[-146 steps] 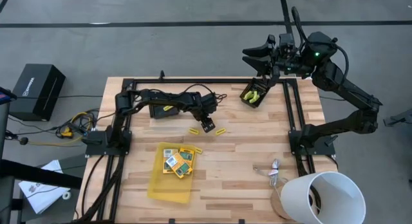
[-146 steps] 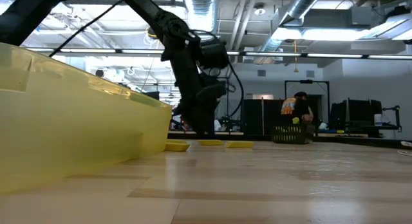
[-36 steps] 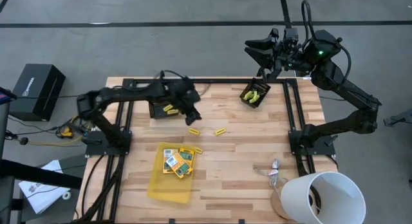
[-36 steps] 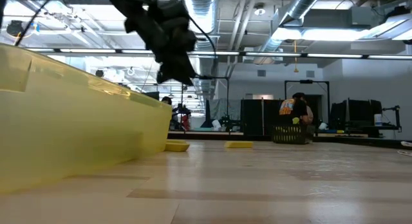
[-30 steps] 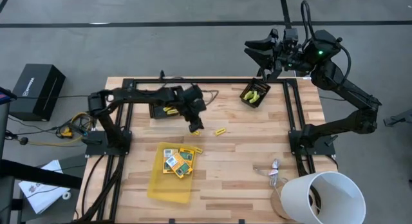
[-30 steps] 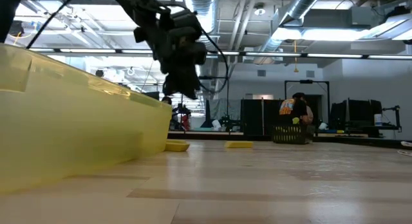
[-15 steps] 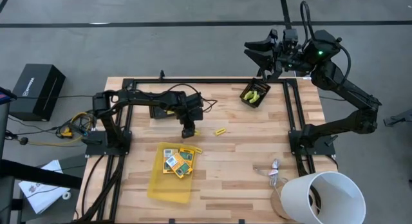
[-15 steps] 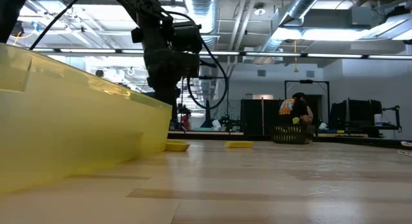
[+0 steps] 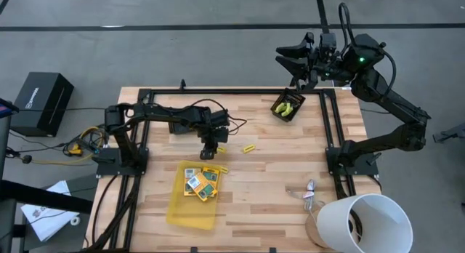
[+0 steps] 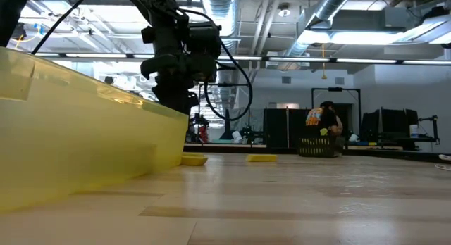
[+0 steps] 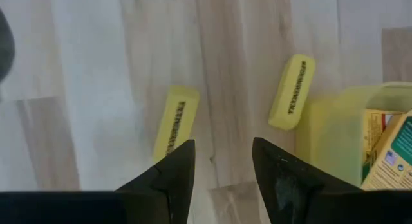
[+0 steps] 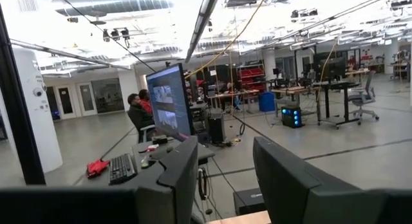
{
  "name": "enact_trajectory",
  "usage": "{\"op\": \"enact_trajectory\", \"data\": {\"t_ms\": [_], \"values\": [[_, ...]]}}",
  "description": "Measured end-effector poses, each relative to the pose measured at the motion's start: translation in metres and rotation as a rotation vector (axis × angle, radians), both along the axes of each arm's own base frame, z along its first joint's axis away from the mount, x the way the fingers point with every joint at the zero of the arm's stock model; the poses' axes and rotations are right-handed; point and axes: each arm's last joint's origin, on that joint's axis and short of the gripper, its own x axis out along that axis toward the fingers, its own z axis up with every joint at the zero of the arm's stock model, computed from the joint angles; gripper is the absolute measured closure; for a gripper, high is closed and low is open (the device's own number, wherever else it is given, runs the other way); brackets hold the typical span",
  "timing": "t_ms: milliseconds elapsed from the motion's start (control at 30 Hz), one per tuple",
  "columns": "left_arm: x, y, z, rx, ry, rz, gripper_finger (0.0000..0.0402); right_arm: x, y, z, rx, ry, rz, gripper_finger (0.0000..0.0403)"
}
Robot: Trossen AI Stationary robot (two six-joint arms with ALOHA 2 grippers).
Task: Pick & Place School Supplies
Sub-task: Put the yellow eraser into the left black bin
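Note:
My left gripper [image 9: 211,153] [image 11: 222,165] points down, open, low over the wood just far of the yellow tray [image 9: 190,203]. One short yellow stick [image 11: 176,121] [image 9: 221,148] lies flat beside its fingertips, not between them. A second stick [image 11: 291,92] [image 9: 224,169] lies by the tray's corner, a third [image 9: 248,147] farther right. Printed boxes [image 9: 201,182] lie in the tray. Yellow-green scissor-like tools sit in a black bin [image 9: 287,107]. My right gripper [image 9: 285,58] [image 12: 222,179] hangs open, high beyond the far right edge.
A black bin [image 9: 182,124] holding a yellow stick stands at the far left. Metal clips [image 9: 309,193] and a white cylinder [image 9: 363,222] occupy the near right corner. In the low view the tray's wall [image 10: 77,132] hides my left gripper's fingertips.
My left gripper has come up and a little toward the near edge, away from the far-left bin, and has rolled its wrist. It now hangs low beside the stick. The sticks, tray and right arm have stayed put.

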Motion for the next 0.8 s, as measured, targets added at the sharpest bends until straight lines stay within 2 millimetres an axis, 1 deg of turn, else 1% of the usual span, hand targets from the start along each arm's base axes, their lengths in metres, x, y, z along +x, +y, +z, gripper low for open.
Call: {"op": "enact_trajectory", "data": {"t_ms": [133,367,667,800], "values": [[0.001,-0.001,-0.002,0.01,-0.002,-0.007,0.0256,0.0,0.0,0.0,-0.013,0.003,-0.003,0.0262],[0.007,0.004,-0.001,0.071,-0.056,0.009,0.0257,0.0,0.0,0.0,-0.013,0.003,-0.003,0.0257],[0.013,0.001,-0.029,0.059,0.019,-0.044,0.0257,0.0,0.0,0.0,-0.013,0.003,-0.003,0.0261],[0.014,0.001,-0.034,0.059,0.031,-0.053,0.0257,0.0,0.0,0.0,-0.013,0.003,-0.002,0.0259]]}}
